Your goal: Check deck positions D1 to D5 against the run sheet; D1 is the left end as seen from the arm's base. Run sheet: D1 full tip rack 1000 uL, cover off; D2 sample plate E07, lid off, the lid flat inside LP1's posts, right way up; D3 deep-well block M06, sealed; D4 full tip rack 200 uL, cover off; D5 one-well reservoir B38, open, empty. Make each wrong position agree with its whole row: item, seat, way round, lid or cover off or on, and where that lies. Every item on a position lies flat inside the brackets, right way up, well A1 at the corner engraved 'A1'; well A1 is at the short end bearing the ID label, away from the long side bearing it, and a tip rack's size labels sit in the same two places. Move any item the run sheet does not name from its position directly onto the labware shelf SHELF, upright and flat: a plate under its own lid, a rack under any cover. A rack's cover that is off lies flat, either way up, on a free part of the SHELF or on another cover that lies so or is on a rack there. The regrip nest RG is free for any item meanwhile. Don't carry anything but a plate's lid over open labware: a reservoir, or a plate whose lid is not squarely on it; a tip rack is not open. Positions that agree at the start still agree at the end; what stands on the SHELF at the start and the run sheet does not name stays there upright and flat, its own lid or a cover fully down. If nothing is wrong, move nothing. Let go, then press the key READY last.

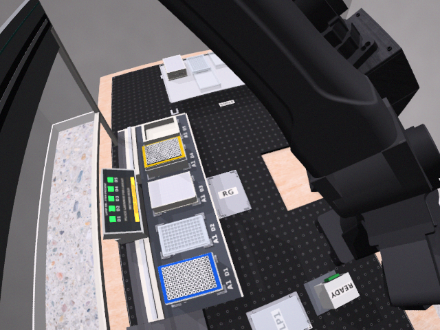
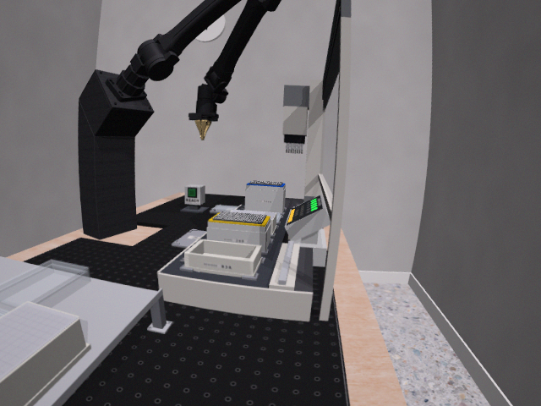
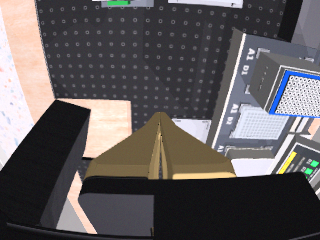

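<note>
My gripper (image 2: 202, 131) (image 3: 160, 119) is shut with nothing between the fingers. It hangs high above the black table, between the arm's base and the deck. On the deck, D1 holds a blue-rimmed tip rack (image 1: 190, 277) (image 2: 265, 196) (image 3: 300, 96) with no cover. D2 holds a clear well plate (image 1: 183, 234) (image 3: 256, 123) with no lid. D3 holds a sealed block (image 1: 171, 192). D4 holds a yellow-rimmed tip rack (image 1: 163, 150) (image 2: 237, 227) with no cover. D5 holds an open one-well reservoir (image 1: 159, 133) (image 2: 221, 264). A clear lid lies on the LP1 pad (image 1: 280, 314). The READY key (image 1: 337, 289) (image 2: 194, 194) stands beside LP1.
The RG nest (image 1: 229, 193) lies beside D3. The SHELF (image 1: 184, 93) (image 2: 109, 301) at the far end carries a covered box (image 1: 174, 67) and flat clear pieces (image 1: 207, 80). A status panel (image 1: 119, 200) shows green lights. A pipette head (image 2: 293, 126) hangs over the deck's rail.
</note>
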Robot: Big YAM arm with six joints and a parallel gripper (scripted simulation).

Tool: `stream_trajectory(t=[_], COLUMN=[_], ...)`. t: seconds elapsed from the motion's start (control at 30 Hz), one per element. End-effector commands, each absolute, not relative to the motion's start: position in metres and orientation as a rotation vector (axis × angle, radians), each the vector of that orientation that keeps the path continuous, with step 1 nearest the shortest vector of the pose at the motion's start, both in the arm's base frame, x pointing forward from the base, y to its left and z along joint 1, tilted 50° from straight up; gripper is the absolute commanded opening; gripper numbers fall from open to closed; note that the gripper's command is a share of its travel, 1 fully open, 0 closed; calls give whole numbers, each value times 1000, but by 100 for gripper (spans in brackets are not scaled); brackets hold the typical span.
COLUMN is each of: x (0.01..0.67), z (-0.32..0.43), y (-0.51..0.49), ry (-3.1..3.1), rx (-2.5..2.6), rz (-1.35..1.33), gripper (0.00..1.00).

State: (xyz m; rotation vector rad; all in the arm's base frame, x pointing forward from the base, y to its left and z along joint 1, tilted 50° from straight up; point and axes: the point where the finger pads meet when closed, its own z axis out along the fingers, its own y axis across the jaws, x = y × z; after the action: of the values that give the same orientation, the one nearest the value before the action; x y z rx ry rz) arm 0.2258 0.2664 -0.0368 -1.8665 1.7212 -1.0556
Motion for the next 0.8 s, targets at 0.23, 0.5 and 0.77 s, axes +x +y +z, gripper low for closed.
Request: stream_trajectory(t=[0.23,0.5,0.77], x=[194,176,185], z=[-67,-86,-84], y=[272,271,268], ry=[1727,1728,1750], rx=[-1825,-1825,-1804], rz=[-1022,-1019,-1019], gripper=[0,0,0])
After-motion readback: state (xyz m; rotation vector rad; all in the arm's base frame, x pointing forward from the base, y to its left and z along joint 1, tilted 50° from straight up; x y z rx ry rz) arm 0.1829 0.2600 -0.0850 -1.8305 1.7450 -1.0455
